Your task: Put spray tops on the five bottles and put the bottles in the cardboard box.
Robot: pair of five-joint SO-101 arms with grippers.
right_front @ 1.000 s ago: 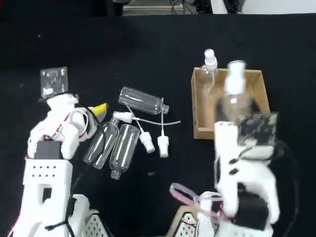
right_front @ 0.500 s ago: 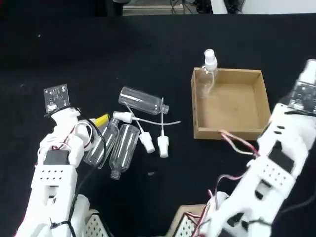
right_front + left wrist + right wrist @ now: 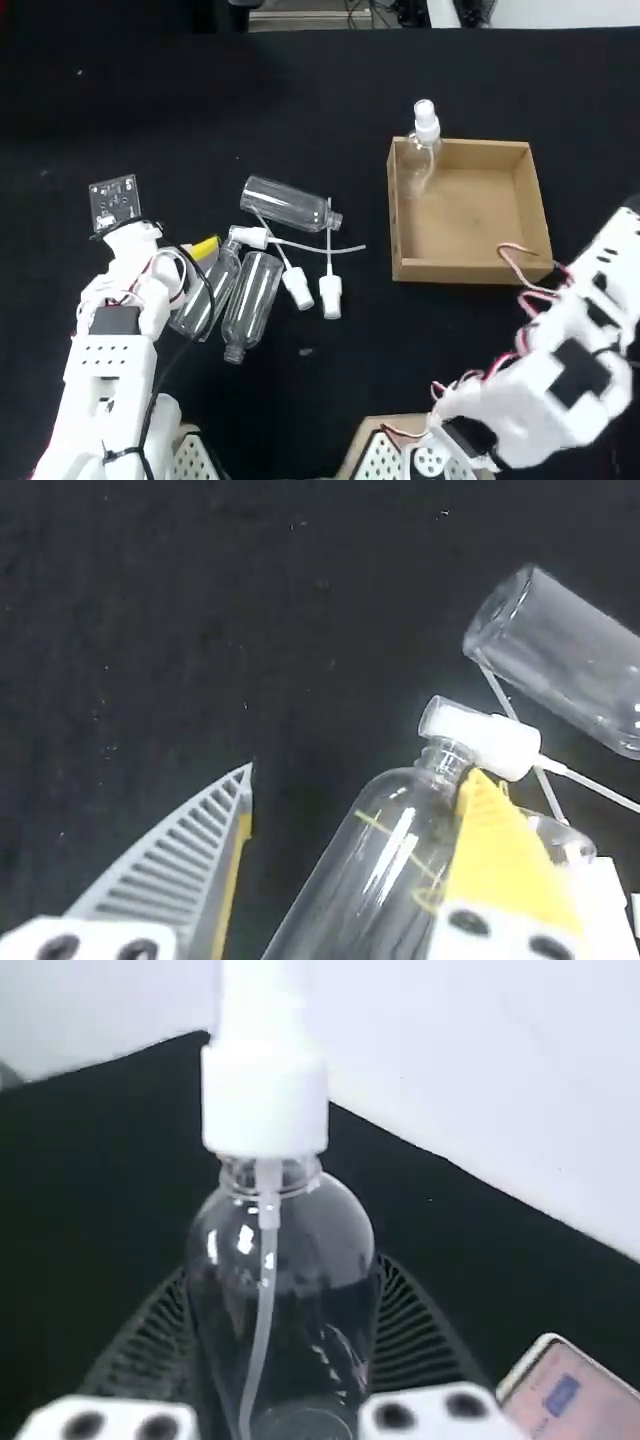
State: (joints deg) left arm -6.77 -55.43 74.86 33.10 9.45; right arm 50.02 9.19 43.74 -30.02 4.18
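R gripper (image 3: 275,1345) w/ bottle (image 3: 285,1260) lengthwise, spray top (image 3: 265,1090) away from wrist

Capped bottle (image 3: 421,150) stands in the cardboard box (image 3: 463,270); three bottles (image 3: 288,205) and two spray tops (image 3: 331,296) lie outside

Black cloth over table (image 3: 150,80); white wall (image 3: 480,1050) behind; dark cables (image 3: 375,12) past far edge.

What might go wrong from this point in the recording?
The right gripper holds a capped bottle away from the cardboard box; a slip could drop it outside. The open left gripper straddles a lying bottle beside an uncapped bottle; closing may roll that into the loose spray tops.
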